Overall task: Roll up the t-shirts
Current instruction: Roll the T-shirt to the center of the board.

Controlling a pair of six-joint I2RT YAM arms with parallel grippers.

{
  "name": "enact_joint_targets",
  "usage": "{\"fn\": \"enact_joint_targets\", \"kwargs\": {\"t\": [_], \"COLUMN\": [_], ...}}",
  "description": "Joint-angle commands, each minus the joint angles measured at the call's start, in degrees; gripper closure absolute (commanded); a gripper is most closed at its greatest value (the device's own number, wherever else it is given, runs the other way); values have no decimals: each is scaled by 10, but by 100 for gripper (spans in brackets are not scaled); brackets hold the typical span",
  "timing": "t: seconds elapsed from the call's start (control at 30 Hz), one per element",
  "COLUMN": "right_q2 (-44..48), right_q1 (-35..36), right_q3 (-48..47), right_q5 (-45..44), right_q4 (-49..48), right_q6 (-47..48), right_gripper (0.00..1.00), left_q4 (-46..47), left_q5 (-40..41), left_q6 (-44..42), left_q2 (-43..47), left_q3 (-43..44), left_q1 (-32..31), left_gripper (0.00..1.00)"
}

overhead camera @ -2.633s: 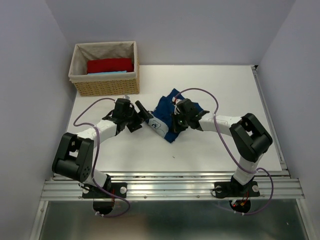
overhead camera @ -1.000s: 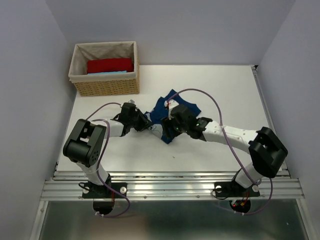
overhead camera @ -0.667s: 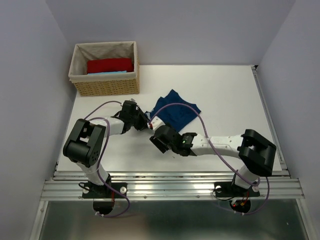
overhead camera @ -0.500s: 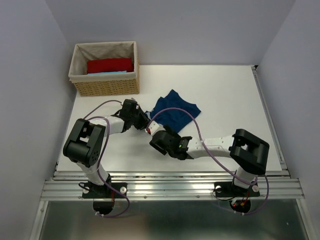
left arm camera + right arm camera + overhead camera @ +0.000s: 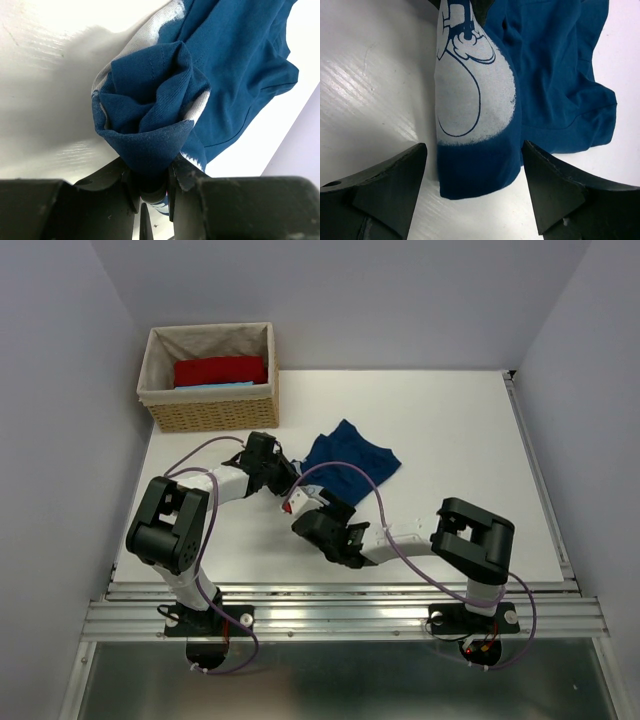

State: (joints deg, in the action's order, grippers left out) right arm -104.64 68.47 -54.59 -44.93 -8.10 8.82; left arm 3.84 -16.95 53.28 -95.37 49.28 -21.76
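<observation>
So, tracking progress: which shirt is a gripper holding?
The navy-blue shirt, pinched by the left gripper on the table; the red one lies in the basket.

No readable text anywhere; navy t-shirt [image 5: 560, 75] carries a white print [image 5: 470, 95] with dark looping lines, no legible letters.

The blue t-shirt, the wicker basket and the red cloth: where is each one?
blue t-shirt [image 5: 350, 445], top external view, on its flat spread part.
wicker basket [image 5: 215, 417], top external view, on its woven front wall.
red cloth [image 5: 220, 371], top external view, on its top face, inside the basket.
</observation>
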Motion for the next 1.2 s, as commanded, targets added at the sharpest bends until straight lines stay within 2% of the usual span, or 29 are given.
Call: {"fn": "enact_joint_targets", "kwargs": {"t": [0.0,0.2,0.4,0.43,0.53,0.57,0.63,0.67,0.7,0.73,0.8,0.83,0.9,0.93,1.03,1.17], "right_q2": [-16,-65,-93,-100,-108,-112,-114,-112,-104,-97,-73,-65,-45,-38,-13,19], "right_q1": [10,10,20,20,20,20,20,20,20,20,20,20,20,20,10,-9], "right_q3": [-13,-5,33,45,69,71,80,84,84,84,80,78,72,70,60,48], "right_q5": [-49,-121,-182,-194,-198,-203,-204,-201,-198,-185,-169,-159,-127,-114,-34,34], "right_q4": [-68,-149,-311,-362,-435,-466,-500,-507,-504,-476,-439,-418,-354,-335,-228,-157], "right_q6": [15,47,113,139,188,198,220,220,212,200,174,148,110,98,45,-14], "right_gripper": [17,20,30,34,45,54,64,74,78,86,91,93,98,98,99,99], "left_q4": [-14,-12,-12,-12,-12,-12,-12,-12,-12,-11,-10,-9,-8,-9,-17,-34], "left_q5": [-13,-21,-25,-26,-27,-28,-27,-27,-26,-25,-25,-23,-19,-19,-16,-10], "left_q6": [11,23,25,26,26,26,25,25,24,22,17,16,10,8,-4,-19], "left_q2": [26,27,27,27,26,27,28,29,32,33,38,41,52,56,74,104], "left_q3": [22,20,21,21,21,20,19,17,15,14,13,11,7,6,6,6], "left_q1": [-2,-2,-2,-1,-1,-1,-1,-1,-1,0,-1,0,0,0,4,12], "left_gripper": [67,67,66,66,66,66,63,61,59,51,40,30,20,12,5,2]}}
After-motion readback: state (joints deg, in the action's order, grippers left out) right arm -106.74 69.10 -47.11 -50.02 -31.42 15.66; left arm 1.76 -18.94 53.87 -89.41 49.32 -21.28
